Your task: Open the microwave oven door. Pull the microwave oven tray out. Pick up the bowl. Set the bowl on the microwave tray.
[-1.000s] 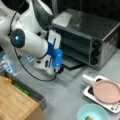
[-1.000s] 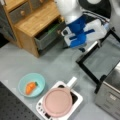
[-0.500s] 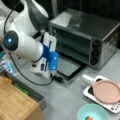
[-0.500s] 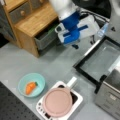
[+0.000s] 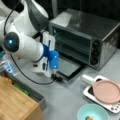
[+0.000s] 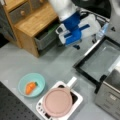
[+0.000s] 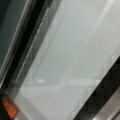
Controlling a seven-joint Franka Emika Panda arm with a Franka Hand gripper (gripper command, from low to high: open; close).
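Door (image 5: 68,67) now flat (jaws (image 5: 55,75) beside)

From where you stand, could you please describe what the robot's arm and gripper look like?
The arm has glossy white rounded shells with dark grey joint sections and a glowing blue round light. A thin black cable loops beneath it. The gripper has a white boxy body with bright blue parts, seen in both front views, and small dark fingers.

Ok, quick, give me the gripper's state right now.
Gripper: at the outer edge of the opened microwave oven door, fully open; nothing visibly held.
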